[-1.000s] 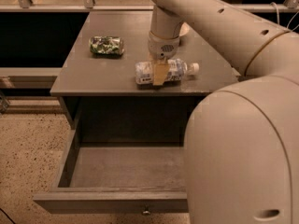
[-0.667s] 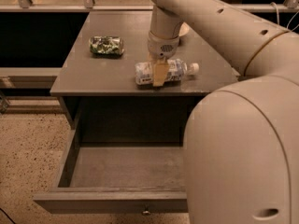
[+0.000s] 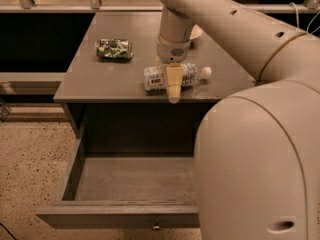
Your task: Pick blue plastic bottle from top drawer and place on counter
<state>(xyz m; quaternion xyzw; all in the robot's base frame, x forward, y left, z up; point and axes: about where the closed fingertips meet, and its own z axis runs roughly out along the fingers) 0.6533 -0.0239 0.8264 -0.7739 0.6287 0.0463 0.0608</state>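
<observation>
The blue plastic bottle (image 3: 189, 75) lies on its side on the counter (image 3: 115, 76), near the front edge, with its white cap pointing right. My gripper (image 3: 173, 86) comes straight down from the arm onto the middle of the bottle and covers part of its label. The top drawer (image 3: 135, 179) is pulled wide open below the counter and nothing shows inside it. Its small knob (image 3: 157, 227) is at the middle of the front panel.
A green-and-white shiny can (image 3: 114, 48) lies on the counter's left half. A white bowl-like object (image 3: 196, 32) sits behind the arm. My large arm housing (image 3: 255, 164) hides the drawer's right side. Speckled floor (image 3: 30, 159) is at the left.
</observation>
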